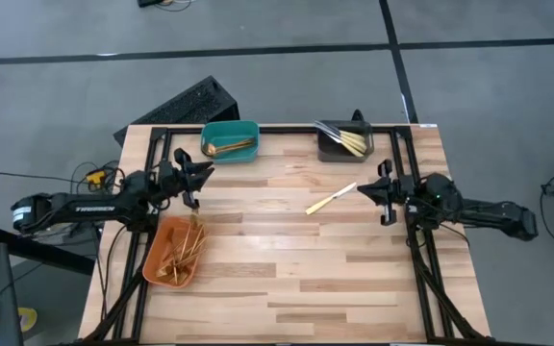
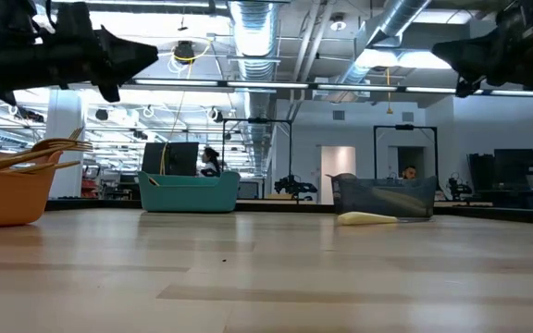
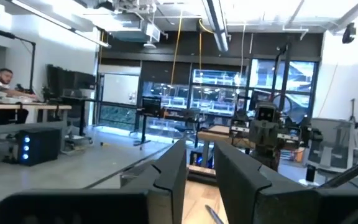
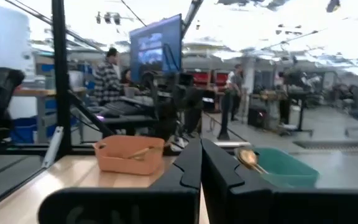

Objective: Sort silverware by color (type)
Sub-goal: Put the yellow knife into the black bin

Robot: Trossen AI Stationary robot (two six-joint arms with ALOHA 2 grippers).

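High view: knife (image 1: 331, 199) lay alone on table (image 1: 287, 279), near grey bin (image 1: 342, 142); more silverware in teal bin (image 1: 230, 140) and orange bin (image 1: 171, 252).
Left wrist: left gripper (image 3: 199, 180) slightly parted, empty.
Right wrist: right gripper (image 4: 201, 165) closed, empty.

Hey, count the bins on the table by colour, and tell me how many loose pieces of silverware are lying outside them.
Teal bin: 1
Grey bin: 1
Orange bin: 1
Loose knife on the bare table: 1
Total: 4
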